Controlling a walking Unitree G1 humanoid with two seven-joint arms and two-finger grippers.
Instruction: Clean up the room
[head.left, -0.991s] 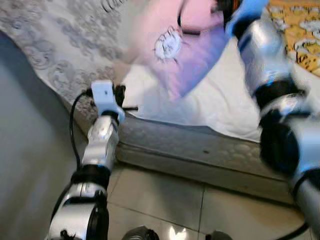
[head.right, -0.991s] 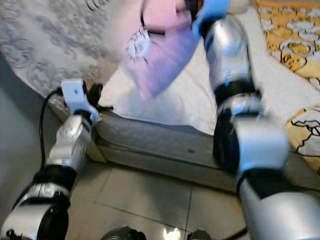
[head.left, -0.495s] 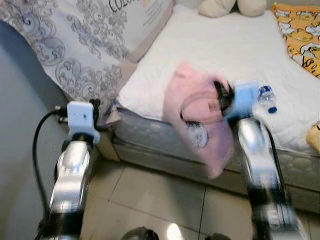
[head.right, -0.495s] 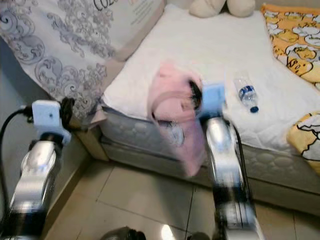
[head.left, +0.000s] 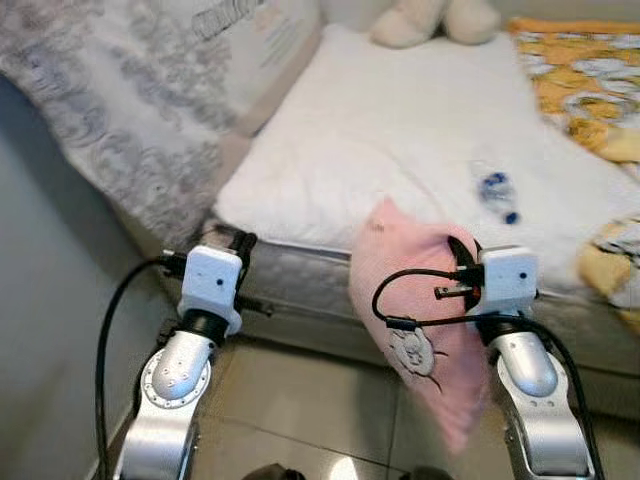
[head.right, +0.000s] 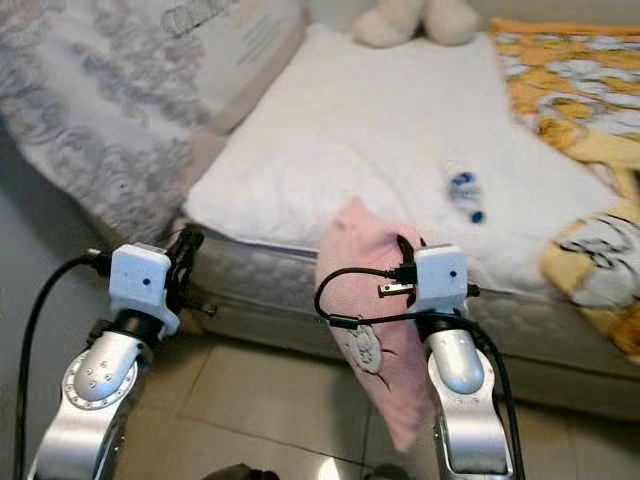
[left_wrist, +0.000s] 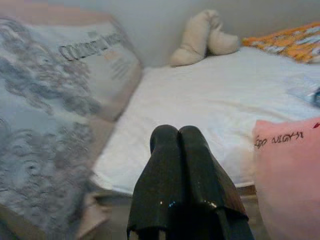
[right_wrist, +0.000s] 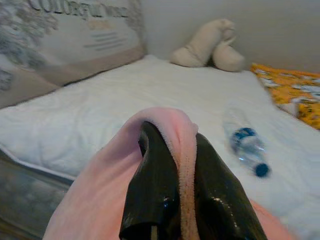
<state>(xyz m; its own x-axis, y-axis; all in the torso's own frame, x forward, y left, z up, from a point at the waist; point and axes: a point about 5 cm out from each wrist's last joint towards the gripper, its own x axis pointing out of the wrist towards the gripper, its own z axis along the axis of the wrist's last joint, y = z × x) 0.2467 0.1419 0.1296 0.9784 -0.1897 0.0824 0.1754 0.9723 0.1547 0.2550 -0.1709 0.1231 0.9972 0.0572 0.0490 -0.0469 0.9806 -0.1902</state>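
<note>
You face the bed (head.left: 400, 130). The water bottle (head.left: 495, 190) lies on it, right of centre. The stuffed toy (head.left: 435, 20) sits at its far end. The large bag (head.left: 150, 90) leans on its left side. The blanket (head.left: 580, 90) covers its right side. The towel (head.left: 420, 320) hangs before its near edge, gripped by the right gripper (right_wrist: 172, 150).

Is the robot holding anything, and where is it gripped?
The right claw pinches a pink towel by a fold at its top edge; the left claw is empty.
</note>
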